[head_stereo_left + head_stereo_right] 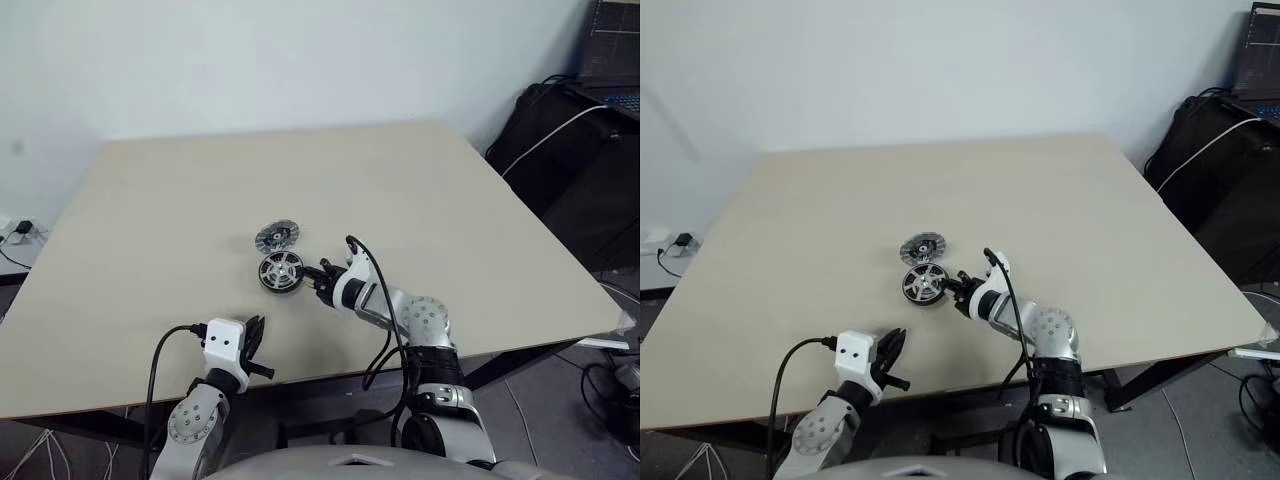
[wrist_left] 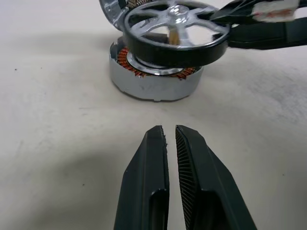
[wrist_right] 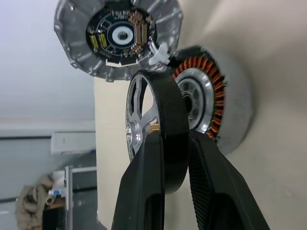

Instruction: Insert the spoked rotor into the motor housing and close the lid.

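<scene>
Now the spoked rotor hangs over the motor housing, pinched by its rim.

Nearest, the left gripper (image 1: 255, 345) idles at the worktop's (image 1: 150, 220) near edge, about 7 o'clock from the parts, fingers together on nothing. Beyond it, the right gripper (image 1: 318, 278) has its fingers clamped across the dark rim of the spoked rotor (image 3: 156, 136), held tilted just above the motor housing (image 2: 153, 79). Rigid metal, likely dense and smooth, so an edge grip could slip; its magnets may tug it toward the windings. Farthest, at 12 o'clock, the lid (image 1: 276, 237) lies just beside the housing.
</scene>
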